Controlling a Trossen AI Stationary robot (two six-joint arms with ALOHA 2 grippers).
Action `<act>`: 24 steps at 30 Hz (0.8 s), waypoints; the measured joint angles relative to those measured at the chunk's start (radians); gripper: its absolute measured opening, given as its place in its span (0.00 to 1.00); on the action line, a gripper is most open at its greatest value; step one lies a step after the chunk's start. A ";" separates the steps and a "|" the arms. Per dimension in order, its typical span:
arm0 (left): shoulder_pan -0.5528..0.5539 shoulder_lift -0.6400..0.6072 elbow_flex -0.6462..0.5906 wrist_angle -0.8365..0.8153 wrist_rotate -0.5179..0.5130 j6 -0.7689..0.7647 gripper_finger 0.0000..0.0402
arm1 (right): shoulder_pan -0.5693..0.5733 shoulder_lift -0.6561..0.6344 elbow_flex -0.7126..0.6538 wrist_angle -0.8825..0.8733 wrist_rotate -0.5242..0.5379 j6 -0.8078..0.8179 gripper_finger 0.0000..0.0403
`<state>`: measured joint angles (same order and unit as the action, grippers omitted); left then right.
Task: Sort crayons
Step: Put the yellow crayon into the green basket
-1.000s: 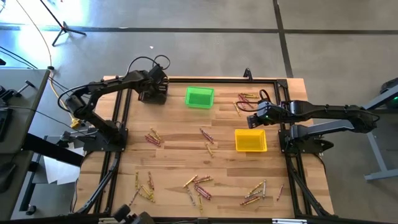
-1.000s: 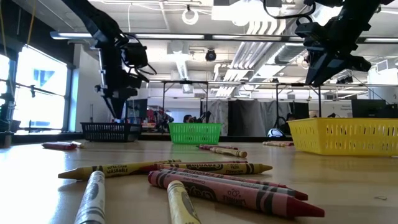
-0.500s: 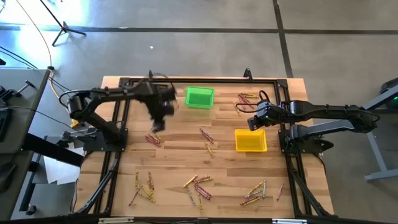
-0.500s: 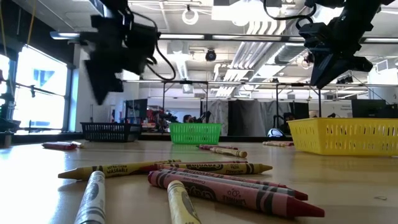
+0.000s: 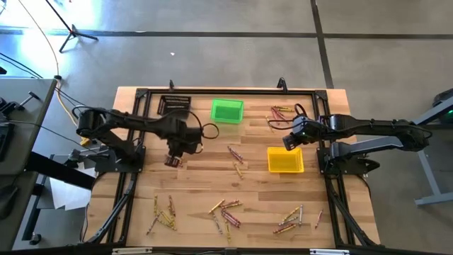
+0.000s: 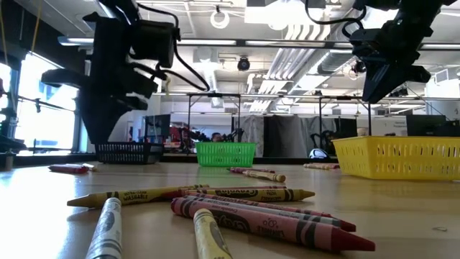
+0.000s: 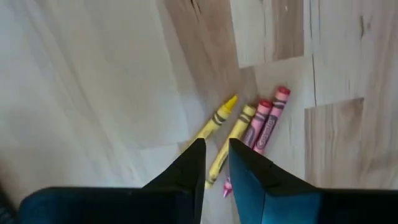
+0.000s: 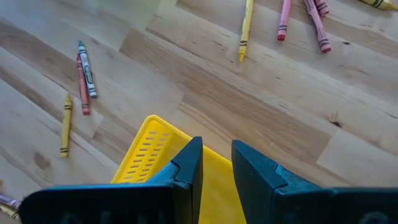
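Crayons lie scattered on the wooden table in several small groups. One group of two yellow (image 7: 219,118) and two reddish crayons (image 7: 268,121) lies flat at the left (image 5: 173,159). My left gripper (image 7: 216,146) hangs right over it (image 5: 175,150), pointing down, fingers a narrow gap apart with nothing between them. My right gripper (image 8: 216,146) hovers above the far left corner of the yellow bin (image 5: 285,160), also narrowly open and holding nothing. In the low view the left gripper (image 6: 97,137) and the right gripper (image 6: 377,90) are both clear of the table.
A green bin (image 5: 227,111) and a black bin (image 5: 174,105) stand at the far edge. More crayons lie at the far right (image 5: 279,113), in the middle (image 5: 235,154) and along the near edge (image 5: 225,211) (image 5: 291,219) (image 5: 163,212). A black frame (image 5: 134,142) borders the table.
My left gripper has swung from above the black bin toward the table's near edge, rolling as it went, and now hangs over the left group of crayons. The black bin shows uncovered. My right gripper has stayed over the yellow bin.
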<state>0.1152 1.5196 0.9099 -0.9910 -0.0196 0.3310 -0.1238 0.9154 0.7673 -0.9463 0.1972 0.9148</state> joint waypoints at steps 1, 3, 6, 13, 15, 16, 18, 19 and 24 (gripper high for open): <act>-0.002 0.000 -0.005 0.000 0.000 -0.006 0.13 | 0.000 0.000 0.000 0.000 -0.002 0.000 0.18; -0.008 0.000 -0.020 0.003 0.000 -0.007 0.13 | 0.000 0.000 0.000 0.000 -0.006 0.000 0.18; -0.013 0.000 -0.055 0.005 -0.004 -0.007 0.12 | 0.000 0.000 0.000 0.000 -0.006 0.000 0.18; -0.014 0.000 -0.114 0.064 -0.098 -0.005 0.12 | 0.000 0.000 0.000 0.000 -0.006 0.000 0.18; -0.014 0.000 -0.110 0.078 -0.106 -0.005 0.12 | 0.000 0.000 0.000 0.000 -0.006 0.009 0.18; -0.014 0.000 -0.108 0.083 -0.106 -0.002 0.12 | 0.000 0.000 0.000 0.000 -0.006 0.017 0.18; -0.018 0.000 -0.108 0.083 -0.106 0.025 0.12 | 0.000 0.000 0.000 0.001 -0.006 0.024 0.18; -0.020 0.000 -0.108 0.081 -0.106 0.049 0.12 | 0.000 0.000 0.000 0.000 -0.006 0.025 0.18; -0.040 0.000 -0.108 0.081 -0.098 0.158 0.12 | 0.000 0.000 0.000 0.001 -0.006 0.027 0.18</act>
<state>0.0747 1.5200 0.8017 -0.9100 -0.1177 0.4895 -0.1238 0.9150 0.7673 -0.9455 0.1909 0.9417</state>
